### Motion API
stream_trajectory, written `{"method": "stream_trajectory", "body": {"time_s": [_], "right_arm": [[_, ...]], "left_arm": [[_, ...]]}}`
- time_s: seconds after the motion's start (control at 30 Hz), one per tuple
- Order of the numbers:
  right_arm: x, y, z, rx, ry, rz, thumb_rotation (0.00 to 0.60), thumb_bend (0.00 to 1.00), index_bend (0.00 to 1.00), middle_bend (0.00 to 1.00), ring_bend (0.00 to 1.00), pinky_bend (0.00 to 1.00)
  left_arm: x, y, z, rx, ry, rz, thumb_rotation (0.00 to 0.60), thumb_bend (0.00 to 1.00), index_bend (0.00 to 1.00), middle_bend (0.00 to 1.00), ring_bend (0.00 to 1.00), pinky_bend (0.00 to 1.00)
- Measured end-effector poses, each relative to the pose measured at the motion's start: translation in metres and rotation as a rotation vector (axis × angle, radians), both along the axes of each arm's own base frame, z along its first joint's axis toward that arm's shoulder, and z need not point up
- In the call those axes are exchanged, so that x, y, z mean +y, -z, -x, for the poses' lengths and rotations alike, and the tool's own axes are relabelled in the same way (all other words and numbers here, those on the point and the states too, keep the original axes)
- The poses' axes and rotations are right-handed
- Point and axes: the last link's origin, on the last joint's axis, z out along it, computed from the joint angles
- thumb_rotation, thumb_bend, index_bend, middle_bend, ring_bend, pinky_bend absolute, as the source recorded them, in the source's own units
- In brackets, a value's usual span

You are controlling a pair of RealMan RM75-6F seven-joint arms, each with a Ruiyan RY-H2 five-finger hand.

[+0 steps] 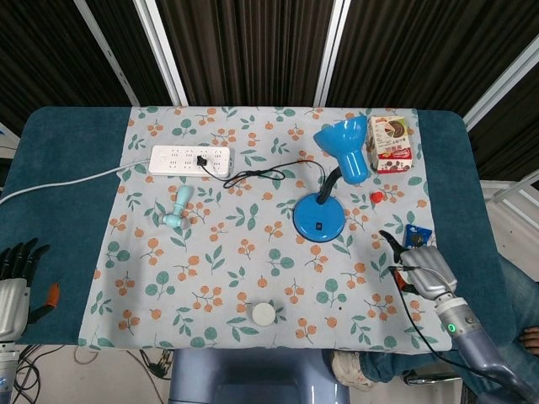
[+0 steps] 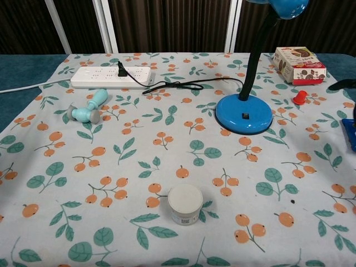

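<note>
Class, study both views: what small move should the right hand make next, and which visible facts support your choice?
Probably lower the right hand a little onto the blue snack packet and close the fingers around it. In the head view the hand sits over the packet's near end with fingers apart and nothing held; whether it touches yet cannot be told. The left hand rests far off at the table's edge.

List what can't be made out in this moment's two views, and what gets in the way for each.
- Blue snack packet: head view, mostly covered by the right hand; chest view, cut off by the right edge.
- Right hand: whether it touches the packet cannot be told; chest view shows only dark fingertips at the edge.
- Left hand: head view, cut by the left edge; absent from chest view.
- Lamp shade: chest view, cropped by the top edge.
- Snack box print: too small.
</note>
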Motion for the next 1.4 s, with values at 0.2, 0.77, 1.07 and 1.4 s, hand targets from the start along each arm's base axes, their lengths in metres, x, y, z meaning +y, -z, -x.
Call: {"method": "stream_trajectory", "body": {"time_s": [0.2, 0.77, 1.07, 1.4], "right_arm": [[-0.022, 0.030, -0.027, -0.025, 0.000, -0.081, 0.600, 0.51, 0.00, 0.63, 0.82, 0.68], [-0.057, 0.088, -0.076, -0.002, 0.018, -0.184, 0.600, 0.51, 0.00, 0.65, 0.83, 0.81], [-0.063, 0.103, -0.081, 0.027, 0.042, -0.193, 0.600, 0.51, 0.00, 0.65, 0.83, 0.86], [-0.067, 0.100, -0.076, 0.048, 0.068, -0.174, 0.600, 0.51, 0.00, 0.65, 0.83, 0.90]], "left_arm": [[-0.001, 0.001, 0.003, -0.008, 0.002, -0.012, 0.600, 0.44, 0.15, 0.04, 0.03, 0.00], [0.001, 0.000, 0.001, -0.018, -0.005, -0.011, 0.600, 0.44, 0.15, 0.04, 0.03, 0.00], [0.002, -0.001, -0.001, -0.019, -0.002, -0.010, 0.600, 0.44, 0.15, 0.04, 0.03, 0.00], [0.003, -0.002, -0.002, -0.018, -0.003, -0.009, 0.600, 0.44, 0.14, 0.04, 0.03, 0.00]]}}
